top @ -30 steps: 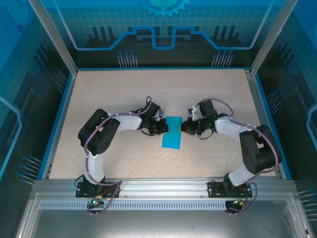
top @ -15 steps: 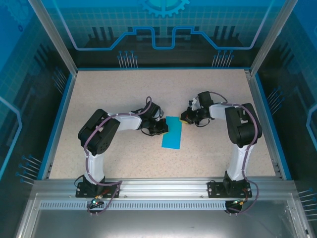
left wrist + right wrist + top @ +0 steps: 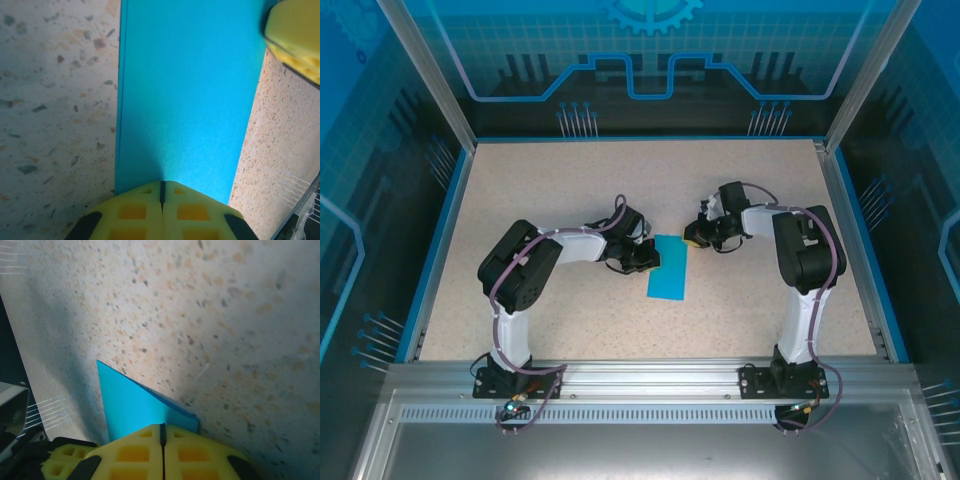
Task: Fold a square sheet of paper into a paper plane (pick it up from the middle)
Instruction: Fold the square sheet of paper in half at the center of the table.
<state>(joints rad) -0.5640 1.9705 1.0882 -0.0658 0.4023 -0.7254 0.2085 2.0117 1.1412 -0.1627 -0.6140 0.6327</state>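
Observation:
The square sheet of paper lies on the table folded into a narrow teal-blue rectangle, its long side running away from the arm bases. My left gripper is shut, its tip pressed down on the paper's left edge. The teal strip stretches ahead of it. My right gripper is shut too, its tip resting on the paper's far right corner. That corner shows two layers. No paper is pinched between either pair of jaws. The right gripper's yellow fingers show in the left wrist view.
The speckled table is bordered by a blue rim and clear enclosure walls. Both arms reach inward over the table's middle, and the right arm's elbow stands high. An aluminium rail runs along the near edge.
The right arm has swung its elbow in and upright, and its gripper has shifted slightly toward the far corner of the paper. The left arm and the paper have stayed put.

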